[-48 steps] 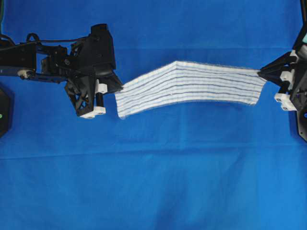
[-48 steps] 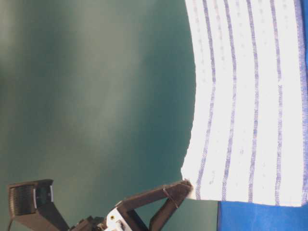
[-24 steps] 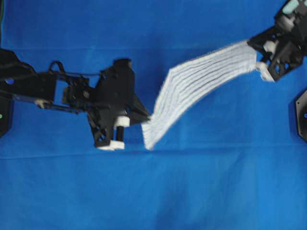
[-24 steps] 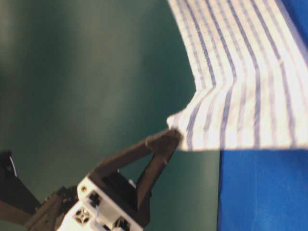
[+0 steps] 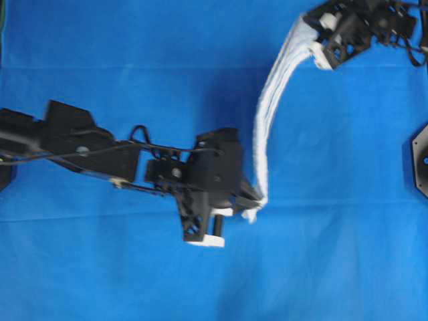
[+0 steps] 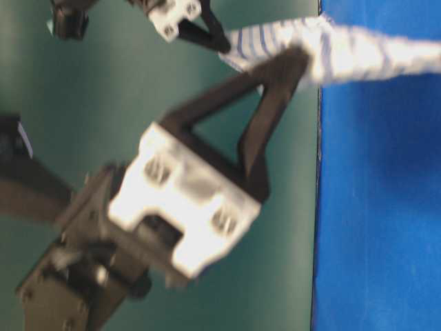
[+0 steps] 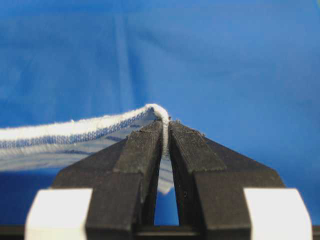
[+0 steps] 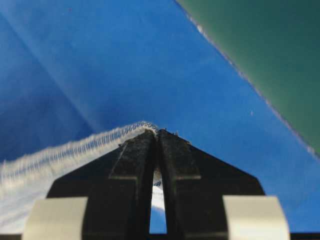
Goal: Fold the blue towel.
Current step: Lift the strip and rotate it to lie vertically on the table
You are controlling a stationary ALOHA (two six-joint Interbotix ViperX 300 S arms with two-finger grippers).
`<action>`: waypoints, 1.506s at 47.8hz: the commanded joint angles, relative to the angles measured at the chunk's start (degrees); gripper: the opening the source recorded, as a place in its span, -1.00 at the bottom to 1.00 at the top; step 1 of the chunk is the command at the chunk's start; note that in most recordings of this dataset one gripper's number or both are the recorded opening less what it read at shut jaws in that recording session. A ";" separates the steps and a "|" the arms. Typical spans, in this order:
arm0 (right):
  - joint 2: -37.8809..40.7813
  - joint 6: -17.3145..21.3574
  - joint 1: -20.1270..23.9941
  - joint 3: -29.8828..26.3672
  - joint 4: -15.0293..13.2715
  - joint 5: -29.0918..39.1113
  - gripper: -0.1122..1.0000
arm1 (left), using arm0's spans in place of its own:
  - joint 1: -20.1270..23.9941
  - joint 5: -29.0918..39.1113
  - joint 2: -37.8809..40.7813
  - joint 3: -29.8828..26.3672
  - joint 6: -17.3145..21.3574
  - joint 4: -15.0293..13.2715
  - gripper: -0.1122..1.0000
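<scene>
Your desk wears a plain blue tablecloth [image 5: 100, 267]. The blue towel [image 5: 271, 114] hangs in the air, from the top right down to the middle. The left end effector [image 5: 257, 200] and right end effector [image 5: 314, 43] each pinch one end. You have no finished fold yet; the towel must come down and be lapped over.

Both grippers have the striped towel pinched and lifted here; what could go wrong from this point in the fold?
1. The left gripper and right gripper each pinch only the very edge of the blue towel; a tug between them might pull a corner free.
2. The towel hangs as a narrow, bunched band in the overhead view, so it may land twisted or creased on the blue tablecloth rather than flat.
</scene>
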 commanded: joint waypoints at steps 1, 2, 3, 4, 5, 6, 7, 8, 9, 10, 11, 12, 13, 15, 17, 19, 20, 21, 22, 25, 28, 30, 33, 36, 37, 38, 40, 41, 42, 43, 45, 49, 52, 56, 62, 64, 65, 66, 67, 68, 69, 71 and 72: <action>1.85 -0.09 -0.26 -3.69 -0.88 -0.62 -0.72 | -0.70 -0.62 0.62 -4.04 0.00 0.00 -0.74; 2.37 -0.09 -0.26 -4.13 -0.97 -0.62 -0.72 | -0.79 -0.62 1.05 -4.48 0.00 0.00 -0.74; 2.72 -0.09 -0.26 -4.57 -1.05 -0.62 -0.72 | -0.79 -0.62 1.49 -5.19 0.00 0.00 -0.74; 3.08 -0.09 -0.35 -4.83 -1.14 -0.62 -0.72 | -0.88 -0.62 1.93 -5.71 0.09 0.09 -0.74; 3.34 -0.09 -0.35 -5.19 -1.23 -0.62 -0.72 | -0.88 -0.62 2.29 -6.24 0.09 0.00 -0.74; 3.60 -0.09 -0.26 -5.36 -1.23 -0.62 -0.72 | -0.97 -0.62 2.81 -6.94 0.09 0.00 -0.74; 3.78 -0.09 -0.35 -5.62 -1.32 -0.62 -0.72 | -0.88 -0.62 3.16 -7.29 0.09 0.00 -0.74; 3.96 -0.09 -0.35 -5.80 -1.32 -0.62 -0.72 | -0.97 -0.62 3.43 -7.82 0.09 0.00 -0.74; 4.04 -0.09 -0.35 -5.89 -1.41 -0.62 -0.72 | -0.97 -0.62 3.69 -8.17 0.09 0.00 -0.74; 4.04 -0.09 -0.35 -5.89 -1.41 -0.62 -0.72 | -0.97 -0.62 3.96 -8.53 0.09 0.00 -0.74; 3.96 -0.09 -0.35 -5.89 -1.49 -0.62 -0.72 | -1.05 -0.70 4.31 -8.88 0.09 0.00 -0.74; 3.96 -0.09 -0.53 -5.80 -1.58 -0.62 -0.72 | -1.05 -0.79 4.57 -9.32 0.09 0.00 -0.74; 3.87 -0.09 -0.62 -5.62 -1.58 -0.35 -0.72 | -1.05 -0.79 4.92 -9.67 0.09 0.09 -0.74; 3.69 -0.09 -0.70 -5.36 -1.58 -0.18 -0.72 | -1.05 -0.97 5.45 -10.55 0.09 0.09 -0.74; 3.25 -0.09 -0.88 -4.92 -1.58 0.18 -0.72 | -1.05 -1.41 6.24 -11.51 0.00 0.09 -0.74; 2.81 0.00 -0.88 -4.57 -1.58 0.53 -0.72 | -1.05 -1.93 6.94 -12.13 0.09 0.09 -0.74; 2.46 0.00 -0.88 -4.31 -1.58 0.70 -0.72 | -1.05 -2.29 7.29 -12.48 0.00 0.09 -0.74; 2.20 0.00 -0.97 -4.04 -1.58 0.88 -0.72 | -1.05 -2.55 7.56 -12.83 0.09 0.09 -0.74; 1.76 0.00 -0.97 -3.60 -1.58 0.97 -0.72 | -1.05 -2.99 7.91 -13.10 0.18 0.09 -0.74; 1.14 0.09 -0.97 -2.81 -1.58 0.97 -0.72 | -1.05 -4.13 8.96 -13.62 0.26 0.09 -0.74; 0.70 0.18 -0.97 -2.46 -1.58 1.05 -0.72 | -0.88 -5.62 10.11 -14.06 0.26 0.09 -0.74; 0.53 0.18 -0.88 -2.29 -1.58 1.05 -0.72 | -0.88 -6.42 10.63 -14.24 0.18 0.09 -0.74; 0.79 0.18 -0.88 -2.37 -1.58 1.05 -0.72 | -0.88 -7.47 11.25 -14.15 0.18 0.00 -0.74; 1.23 0.18 -0.97 -2.64 -1.58 0.79 -0.72 | -0.88 -7.65 11.25 -13.71 0.18 0.09 -0.74; 1.49 0.18 -0.88 -2.64 -1.58 0.70 -0.72 | -0.88 -7.65 11.16 -13.45 0.18 0.00 -0.74; 2.02 0.18 -0.97 -2.90 -1.58 0.44 -0.72 | -0.88 -7.65 10.99 -13.10 0.09 0.00 -0.74; 2.99 0.18 -0.88 -3.25 -1.58 -0.18 -0.72 | -0.97 -7.73 10.55 -12.13 0.00 0.09 -0.74; 3.60 0.18 -0.88 -3.52 -1.58 -0.44 -0.72 | -0.88 -7.82 10.28 -11.60 -0.09 0.00 -0.74; 4.31 0.18 -0.88 -3.69 -1.49 -0.79 -0.72 | -0.88 -8.00 10.02 -10.90 -0.18 0.00 -0.74; 4.92 0.18 -0.97 -3.96 -1.49 -1.14 -0.72 | -0.88 -8.09 9.58 -9.84 -0.26 -0.09 -0.74; 6.50 0.26 -0.88 -4.48 -1.41 -2.02 -0.72 | -0.88 -8.35 8.96 -8.35 -0.35 -0.26 -0.74; 10.28 0.62 -0.35 -5.71 -1.32 -3.96 -0.72 | -1.23 -9.32 7.73 -5.19 -1.23 -0.35 -0.74; 12.66 0.79 0.35 -6.94 -1.32 -5.19 -0.72 | -1.49 -10.11 6.77 -2.72 -2.37 -0.35 -0.74; 15.56 0.88 1.41 -8.35 -1.23 -6.24 -0.72 | -1.85 -10.81 5.27 0.79 -4.83 -0.35 -0.74; 18.81 0.88 2.90 -10.81 -1.23 -6.94 -0.72 | -1.93 -10.90 3.52 5.27 -7.47 -0.35 -0.74; 19.86 0.88 3.34 -11.69 -1.14 -6.86 -0.72 | -2.02 -10.90 3.08 6.42 -8.00 -0.35 -0.74; 20.21 0.88 3.43 -11.95 -1.23 -6.94 -0.72 | -2.11 -10.90 2.90 7.03 -8.26 -0.35 -0.74; 20.57 0.88 3.60 -12.39 -1.23 -6.94 -0.72 | -2.11 -10.81 2.64 7.56 -8.35 -0.35 -0.74; 20.83 0.88 3.78 -12.66 -1.23 -6.94 -0.72 | -2.11 -10.90 2.46 7.91 -8.44 -0.35 -0.74; 21.09 0.88 3.87 -12.83 -1.23 -6.94 -0.72 | -2.20 -10.90 2.20 8.44 -8.53 -0.35 -0.74; 21.36 0.88 3.96 -13.10 -1.23 -6.94 -0.72 | -2.20 -10.90 2.11 8.79 -8.53 -0.35 -0.74; 21.88 0.88 4.13 -13.54 -1.23 -7.03 -0.72 | -2.29 -10.99 1.93 9.23 -8.61 -0.35 -0.74; 22.06 0.88 4.13 -13.71 -1.14 -6.94 -0.72 | -2.29 -10.99 1.93 9.32 -8.61 -0.35 -0.74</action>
